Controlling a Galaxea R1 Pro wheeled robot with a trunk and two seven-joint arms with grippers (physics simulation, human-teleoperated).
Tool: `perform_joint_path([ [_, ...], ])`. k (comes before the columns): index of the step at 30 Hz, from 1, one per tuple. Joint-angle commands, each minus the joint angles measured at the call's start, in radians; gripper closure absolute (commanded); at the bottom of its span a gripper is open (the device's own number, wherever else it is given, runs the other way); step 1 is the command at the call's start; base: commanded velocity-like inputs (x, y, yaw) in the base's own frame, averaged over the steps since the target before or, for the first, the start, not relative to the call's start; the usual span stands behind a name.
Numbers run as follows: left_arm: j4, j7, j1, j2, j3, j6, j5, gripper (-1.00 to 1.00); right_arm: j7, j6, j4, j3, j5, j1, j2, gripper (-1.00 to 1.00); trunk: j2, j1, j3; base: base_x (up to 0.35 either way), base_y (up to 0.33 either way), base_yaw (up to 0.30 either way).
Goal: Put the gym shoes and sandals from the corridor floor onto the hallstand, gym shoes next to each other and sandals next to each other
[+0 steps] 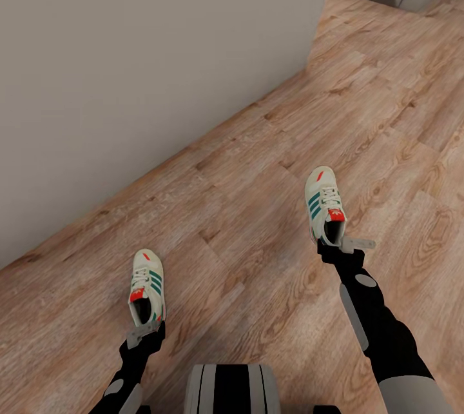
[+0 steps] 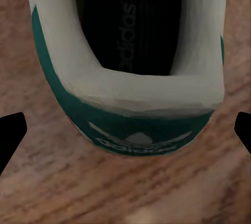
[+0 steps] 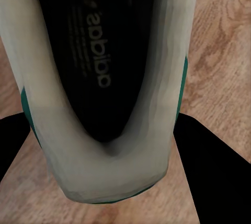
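With only the left gym shoe on the corridor floor [image 1: 258,162], the left end effector [image 1: 143,335] sits spread behind the left shoe's [image 1: 147,285] heel, the right end effector [image 1: 341,243] gripping the right shoe's [image 1: 324,202] heel — press the left one shut squarely before lifting.

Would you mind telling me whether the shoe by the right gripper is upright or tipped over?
Upright. The shoe has its laces and opening facing up, held above the floor.

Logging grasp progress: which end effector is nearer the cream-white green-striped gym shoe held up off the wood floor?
Right. The right end effector is at that shoe's heel; the left end effector is at the other shoe.
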State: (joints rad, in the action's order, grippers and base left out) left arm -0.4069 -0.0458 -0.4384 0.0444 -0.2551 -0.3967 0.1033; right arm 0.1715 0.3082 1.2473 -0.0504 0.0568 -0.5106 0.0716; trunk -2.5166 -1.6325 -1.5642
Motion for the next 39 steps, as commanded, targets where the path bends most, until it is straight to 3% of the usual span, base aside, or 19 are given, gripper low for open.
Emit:
perform_joint_path([
  [1, 0.0, -0.005, 0.0, 0.0, -0.001, -0.002, 0.01, -1.0, 0.005, 0.005, 0.001, 0.001, 0.006, 0.0, 0.0, 1.0, 0.0, 0.0, -0.001, 0.014, 0.0, 0.0],
  [14, 0.002, -0.005, 0.0, -0.001, -0.002, -0.002, 0.01, -1.0, 0.005, 0.005, 0.003, 0.001, 0.006, 0.0, 0.0, 1.0, 0.0, 0.0, -0.001, 0.088, 0.0, 0.0],
  [15, 0.002, -0.005, 0.0, -0.001, -0.002, -0.002, 0.01, 1.0, 0.005, 0.005, 0.003, 0.001, 0.006, 0.0, 0.0, 1.0, 0.0, 0.0, -0.001, 0.009, 0.0, 0.0],
  [39, -0.004, -0.009, 0.006, -0.007, -0.001, -0.036, 0.018, 1.0, 0.005, 0.005, -0.001, 0.001, 0.005, 0.0, 0.0, 1.0, 0.0, 0.0, -0.001, 0.001, 0.0, 0.0],
])
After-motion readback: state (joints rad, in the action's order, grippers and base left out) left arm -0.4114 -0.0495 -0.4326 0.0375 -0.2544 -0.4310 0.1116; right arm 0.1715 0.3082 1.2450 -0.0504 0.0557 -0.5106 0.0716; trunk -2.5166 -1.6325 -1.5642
